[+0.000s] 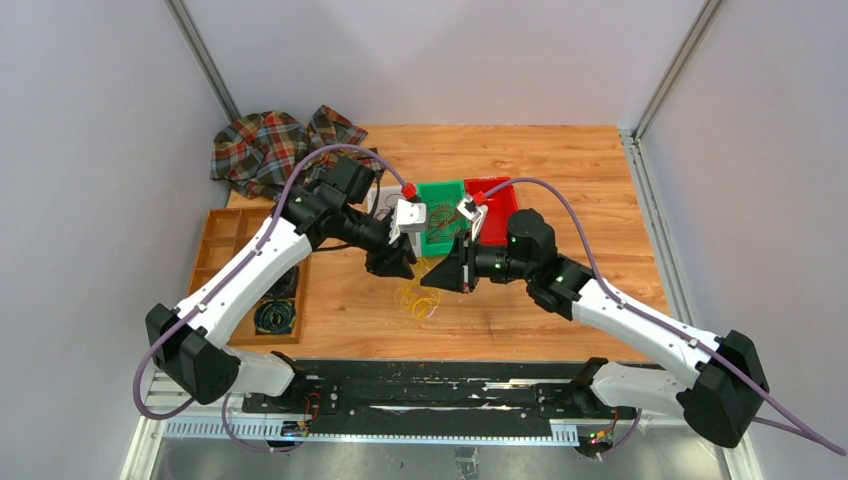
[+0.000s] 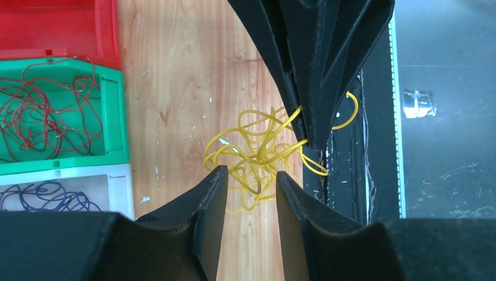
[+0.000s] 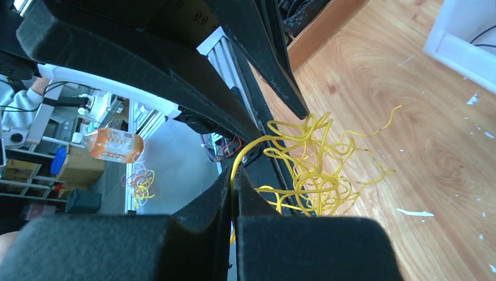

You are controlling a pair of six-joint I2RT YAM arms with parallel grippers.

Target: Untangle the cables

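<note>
Pale walls and a metal frame box in a wooden table (image 1: 560,170), and at the bottom of the top view a black rail (image 1: 440,390) carries the bases of two arms. The left arm (image 1: 250,275) and the right arm (image 1: 640,320) both reach inward and meet nose to nose mid-frame.

Right under that meeting point is one loose bunch of yellow cables (image 1: 418,300), hanging from the right gripper above bare wood, near the table's near edge. The right end effector (image 3: 236,181) has its fingers pressed flat together, a single yellow strand pinched between them and looping out to the tangle. The left end effector (image 2: 251,178) is partly open: a clear gap between the tips, yellow loops lying at its mouth, nothing gripped.

Further back stand three bins in a row. The green bin (image 2: 119,117) holds a bunch of dark red cables (image 2: 47,111). The white bin (image 2: 120,184) beside it holds dark blue cables (image 2: 47,196). The red bin (image 2: 58,29) sits on the green one's other side; its contents can't be made out. From above, both wrists hang over this row and hide much of it.

That makes three bunches of cables: one yellow, one dark red, one dark blue.

At the left of the top view, one compartmented wooden tray (image 1: 225,235) lies partly under the left arm, a dark coiled cord (image 1: 272,316) in its nearest compartment. In the upper left, one crumpled plaid cloth (image 1: 265,150) lies on the far corner.
</note>
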